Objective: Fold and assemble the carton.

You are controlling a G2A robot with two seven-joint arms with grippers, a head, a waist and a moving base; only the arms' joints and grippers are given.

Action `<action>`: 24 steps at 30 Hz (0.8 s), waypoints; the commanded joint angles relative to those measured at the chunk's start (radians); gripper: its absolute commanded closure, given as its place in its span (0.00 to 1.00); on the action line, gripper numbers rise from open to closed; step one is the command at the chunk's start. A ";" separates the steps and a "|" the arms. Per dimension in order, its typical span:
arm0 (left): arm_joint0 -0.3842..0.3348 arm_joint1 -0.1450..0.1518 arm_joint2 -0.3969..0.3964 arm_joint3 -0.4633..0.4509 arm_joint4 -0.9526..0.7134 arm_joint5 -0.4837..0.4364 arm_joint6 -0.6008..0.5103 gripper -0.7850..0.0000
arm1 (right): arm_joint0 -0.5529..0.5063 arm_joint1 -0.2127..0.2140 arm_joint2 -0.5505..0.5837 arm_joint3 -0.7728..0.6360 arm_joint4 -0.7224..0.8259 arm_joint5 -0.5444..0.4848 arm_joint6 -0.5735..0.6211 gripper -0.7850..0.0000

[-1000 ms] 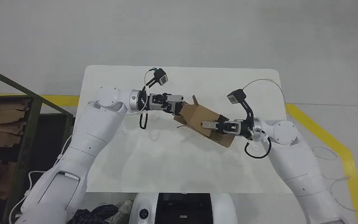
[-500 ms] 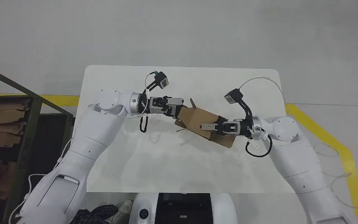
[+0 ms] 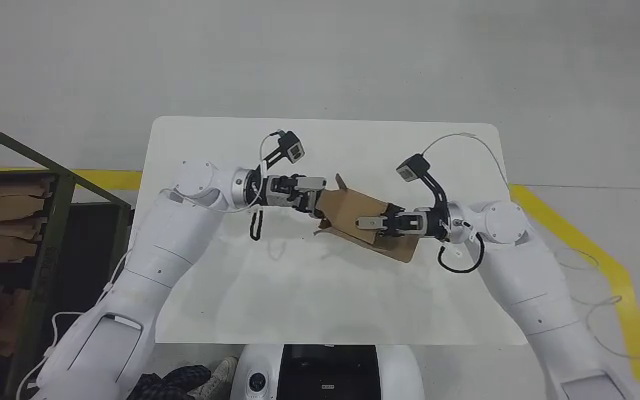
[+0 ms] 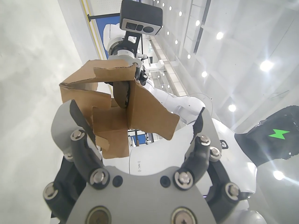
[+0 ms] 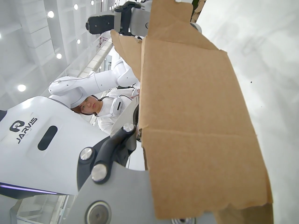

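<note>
Carton (image 3: 347,209) long axis runs gripper to gripper. Your right gripper (image 3: 372,222) clamps the wall on its side; left gripper (image 4: 135,120) spread wide, loose flap betw fingers.

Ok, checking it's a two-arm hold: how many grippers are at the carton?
2. The left gripper is open around the flaps at one end of the carton; the right gripper grips a panel from the opposite side.

Industrial hall: high lit ceiling (image 4: 233,47), yellow floor line (image 3: 110,179).
</note>
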 commanded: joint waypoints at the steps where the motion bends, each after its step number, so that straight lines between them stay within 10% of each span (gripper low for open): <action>1: -0.002 -0.001 0.003 0.000 -0.004 0.001 -0.001 0.00 | 0.001 -0.001 -0.003 0.002 0.001 -0.002 -0.001 1.00; 24: -0.028 -0.015 0.030 0.008 -0.004 0.006 0.031 0.00 | 0.008 -0.011 -0.042 0.014 0.028 -0.003 -0.012 1.00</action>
